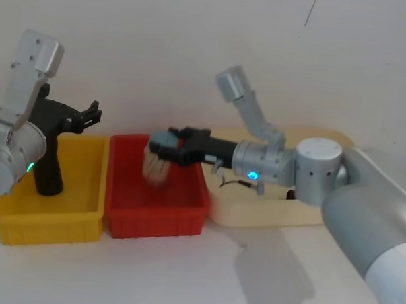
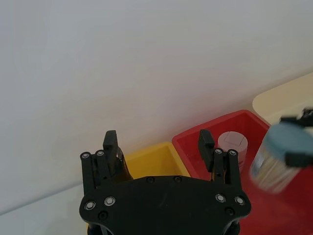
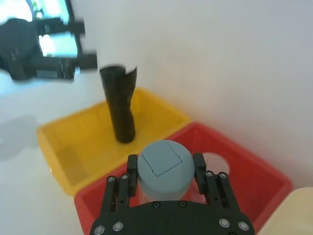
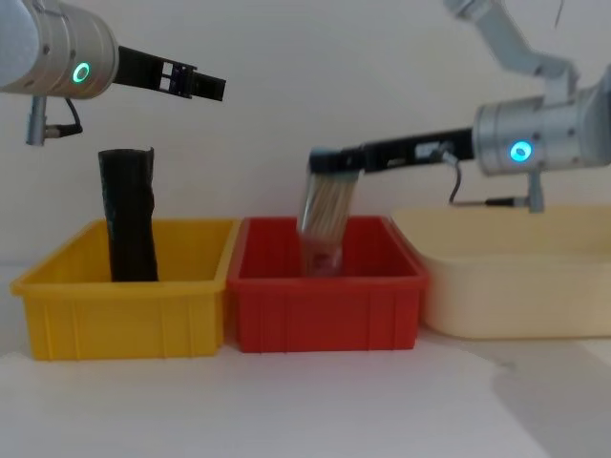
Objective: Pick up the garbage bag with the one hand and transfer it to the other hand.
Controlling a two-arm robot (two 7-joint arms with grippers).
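The garbage bag, a plain, wrinkly black roll (image 1: 49, 164) (image 4: 129, 219) (image 3: 120, 105) with no label showing, stands upright in the yellow bin (image 1: 48, 223). My left gripper (image 1: 90, 113) (image 4: 196, 86) (image 2: 157, 139), on the green-ringed arm, hovers open and empty above that bin, higher than the roll and apart from it. My right gripper (image 1: 159, 150) (image 4: 329, 162) (image 3: 165, 164), on the blue-ringed arm, is shut on a pale canister with a grey lid (image 1: 155, 170) (image 4: 323, 219) (image 3: 164, 169) (image 2: 274, 156), held over the red bin (image 1: 153, 220).
A second pale round canister (image 2: 233, 142) (image 3: 211, 159) stands at the back of the red bin. A cream tray (image 1: 268, 212) (image 4: 516, 286) sits to the right of the red bin. A white wall stands close behind all three containers.
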